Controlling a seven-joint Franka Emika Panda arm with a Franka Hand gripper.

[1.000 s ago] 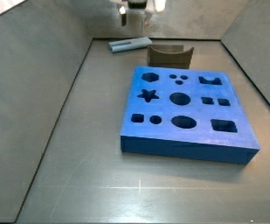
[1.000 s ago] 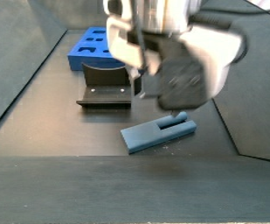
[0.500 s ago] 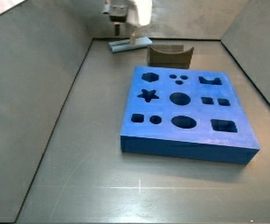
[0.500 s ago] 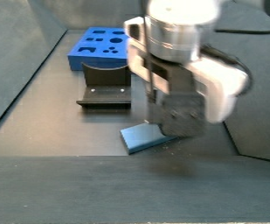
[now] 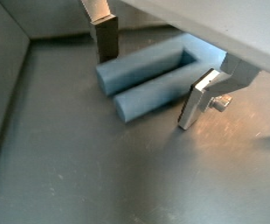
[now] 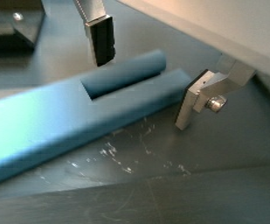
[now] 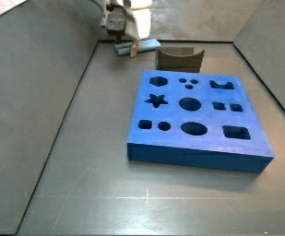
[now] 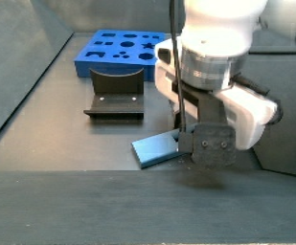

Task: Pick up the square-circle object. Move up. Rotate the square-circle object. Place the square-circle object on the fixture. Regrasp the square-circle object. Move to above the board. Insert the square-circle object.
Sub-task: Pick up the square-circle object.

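The square-circle object (image 5: 161,77) is a light blue-grey bar that lies flat on the grey floor; it also shows in the other wrist view (image 6: 90,114). My gripper (image 5: 148,89) is low over it and open, with one finger on each side of the bar and a gap left at both. In both side views the gripper (image 7: 123,39) (image 8: 195,145) covers part of the object (image 7: 141,45) (image 8: 154,150). The dark fixture (image 7: 179,58) (image 8: 116,100) stands close by. Farther along the floor lies the blue board (image 7: 196,118) (image 8: 116,51).
Grey walls close in on the floor on both sides, and the object lies near a back corner. A corner of the fixture (image 6: 15,26) shows behind the fingers in a wrist view.
The gripper has come down from above the object until its open fingers straddle the bar. The object, fixture and board have not moved.
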